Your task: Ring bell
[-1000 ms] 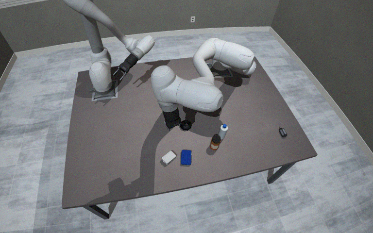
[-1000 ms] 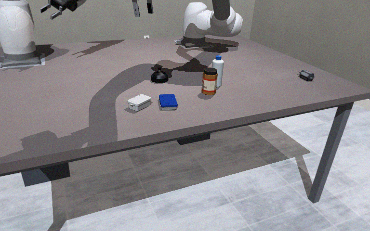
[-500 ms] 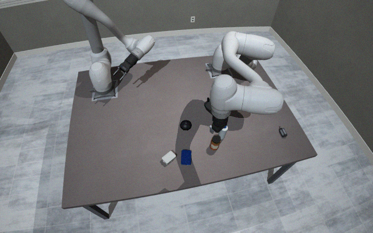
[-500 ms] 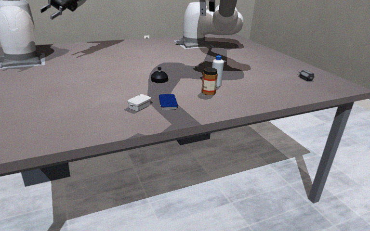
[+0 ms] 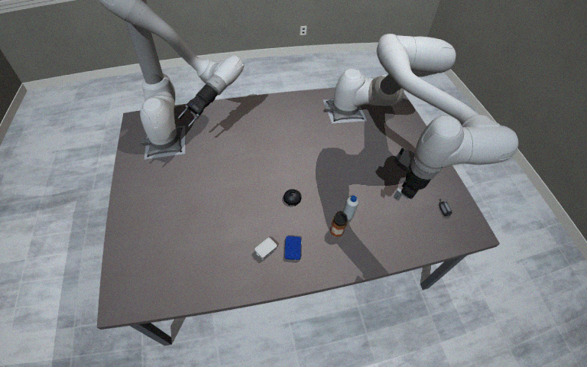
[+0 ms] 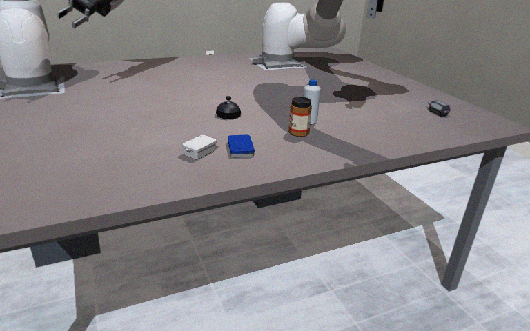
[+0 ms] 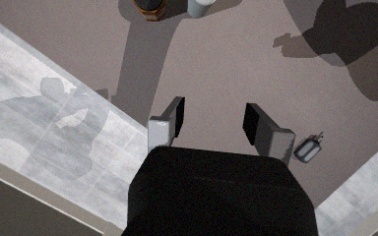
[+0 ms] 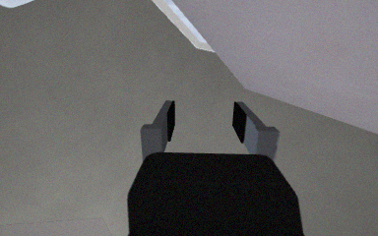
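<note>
Standing upright on the table (image 5: 194, 207) (image 6: 116, 156) (image 7: 221, 64) (image 8: 305, 49), the black bell (image 5: 292, 197) (image 6: 228, 110) has its button (image 6: 228, 98) raised. Well apart from the bell, the left claw (image 5: 400, 173) (image 6: 375, 8) (image 7: 214, 112) hangs above the table, released, with nothing between its fingers. The right claw (image 5: 185, 120) (image 6: 67, 20) (image 8: 204, 113) is also released and empty, well apart from the bell. Near the bell are a white case (image 5: 265, 248) (image 6: 199, 146), a blue-topped box (image 5: 293, 248) (image 6: 241, 145), a brown jar (image 5: 338, 225) (image 6: 299, 118) (image 7: 152, 10) and a white bottle (image 5: 351, 208) (image 6: 312, 97) (image 7: 199, 7).
</note>
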### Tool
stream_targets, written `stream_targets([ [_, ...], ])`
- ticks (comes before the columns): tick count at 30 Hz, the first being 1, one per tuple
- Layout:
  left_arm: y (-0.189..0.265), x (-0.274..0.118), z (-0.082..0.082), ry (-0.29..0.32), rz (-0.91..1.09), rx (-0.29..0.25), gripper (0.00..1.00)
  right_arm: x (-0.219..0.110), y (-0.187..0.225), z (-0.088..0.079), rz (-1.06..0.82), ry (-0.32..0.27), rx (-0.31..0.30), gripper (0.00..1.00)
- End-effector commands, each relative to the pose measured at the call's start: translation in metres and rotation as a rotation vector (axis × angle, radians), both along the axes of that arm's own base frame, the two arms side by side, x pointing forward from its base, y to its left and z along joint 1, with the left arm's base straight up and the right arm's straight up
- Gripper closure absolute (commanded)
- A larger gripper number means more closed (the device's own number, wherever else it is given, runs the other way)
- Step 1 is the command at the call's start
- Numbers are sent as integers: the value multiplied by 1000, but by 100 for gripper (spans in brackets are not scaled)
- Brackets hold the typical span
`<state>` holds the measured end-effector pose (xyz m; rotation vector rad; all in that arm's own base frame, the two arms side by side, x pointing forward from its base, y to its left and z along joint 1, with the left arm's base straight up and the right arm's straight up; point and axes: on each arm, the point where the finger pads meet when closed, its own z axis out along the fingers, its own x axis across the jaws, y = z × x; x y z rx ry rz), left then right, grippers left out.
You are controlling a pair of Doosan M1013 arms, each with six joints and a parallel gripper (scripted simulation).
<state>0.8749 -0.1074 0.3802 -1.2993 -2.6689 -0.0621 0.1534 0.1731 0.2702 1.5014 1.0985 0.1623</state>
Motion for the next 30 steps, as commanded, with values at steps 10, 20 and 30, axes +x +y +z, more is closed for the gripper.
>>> stream_targets([
  [10, 198, -59, 3, 43, 131, -29, 0, 0, 0, 0, 0, 0, 1, 0],
  [20, 323, -133, 1, 72, 231, -59, 0, 0, 0, 0, 0, 0, 1, 0],
  [30, 435, -239, -5, 98, 343, -101, 0, 0, 0, 0, 0, 0, 1, 0],
])
